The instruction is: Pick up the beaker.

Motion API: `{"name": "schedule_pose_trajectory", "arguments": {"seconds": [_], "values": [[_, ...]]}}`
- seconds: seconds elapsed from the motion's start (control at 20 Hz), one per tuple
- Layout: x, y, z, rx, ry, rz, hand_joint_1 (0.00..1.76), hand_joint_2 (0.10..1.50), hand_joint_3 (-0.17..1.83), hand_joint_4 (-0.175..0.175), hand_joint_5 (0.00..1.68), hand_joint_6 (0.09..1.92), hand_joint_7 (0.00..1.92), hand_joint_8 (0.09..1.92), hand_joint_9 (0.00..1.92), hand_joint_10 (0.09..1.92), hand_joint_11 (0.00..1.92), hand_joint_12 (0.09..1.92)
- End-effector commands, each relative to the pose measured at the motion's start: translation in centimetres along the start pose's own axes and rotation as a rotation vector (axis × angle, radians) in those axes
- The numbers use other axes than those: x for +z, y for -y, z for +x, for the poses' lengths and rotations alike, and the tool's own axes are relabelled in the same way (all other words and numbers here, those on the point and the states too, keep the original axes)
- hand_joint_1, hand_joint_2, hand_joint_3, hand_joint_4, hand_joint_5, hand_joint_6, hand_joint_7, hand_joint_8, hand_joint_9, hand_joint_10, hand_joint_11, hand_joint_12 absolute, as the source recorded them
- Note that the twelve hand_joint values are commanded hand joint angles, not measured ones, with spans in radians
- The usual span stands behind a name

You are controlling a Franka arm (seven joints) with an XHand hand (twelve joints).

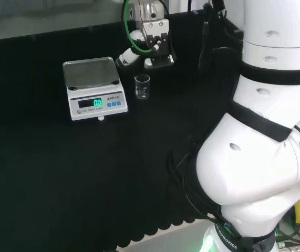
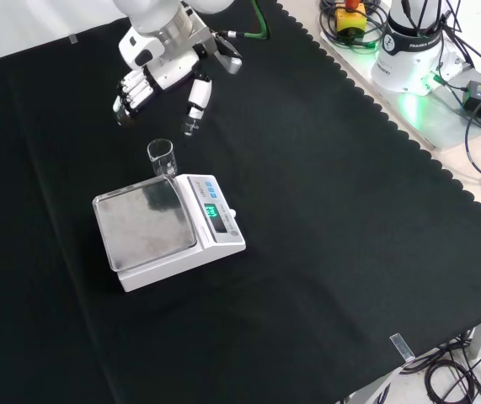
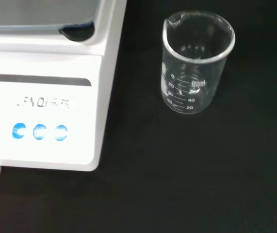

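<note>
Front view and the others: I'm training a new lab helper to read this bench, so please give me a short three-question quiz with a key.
1. True or false: the small clear glass beaker stands on the steel pan of the white electronic scale.
2. Multiple choice: the black and white robot hand is
A. closed round the beaker
B. above the black cloth, apart from the beaker
C. pressing the scale's buttons
3. Fill in: in the wrist view the beaker looks ______ (full / empty).

Key: 1 false, it stands on the cloth beside the scale; 2 B; 3 empty.
</note>
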State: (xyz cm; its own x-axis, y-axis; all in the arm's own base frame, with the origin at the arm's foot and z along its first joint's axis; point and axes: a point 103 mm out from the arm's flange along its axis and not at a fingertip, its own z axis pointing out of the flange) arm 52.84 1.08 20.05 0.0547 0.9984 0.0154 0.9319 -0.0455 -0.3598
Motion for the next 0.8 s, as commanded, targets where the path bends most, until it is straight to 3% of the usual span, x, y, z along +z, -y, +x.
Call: {"name": "schedule_pose_trajectory", "arguments": {"seconds": [0.05,0.8], "values": [[1.6,-2.2,-1.9,0.02,0.012,0.043,0.49,0.99,-0.08,-0.111,0.2,0.09,0.04,0.09,0.0,0.44,0.0,1.38],[5.8,-3.8,-2.8,0.031,-0.007,0.135,0.49,0.99,-0.08,-0.113,0.21,0.09,0.06,0.09,0.0,0.5,0.0,1.4]]}}
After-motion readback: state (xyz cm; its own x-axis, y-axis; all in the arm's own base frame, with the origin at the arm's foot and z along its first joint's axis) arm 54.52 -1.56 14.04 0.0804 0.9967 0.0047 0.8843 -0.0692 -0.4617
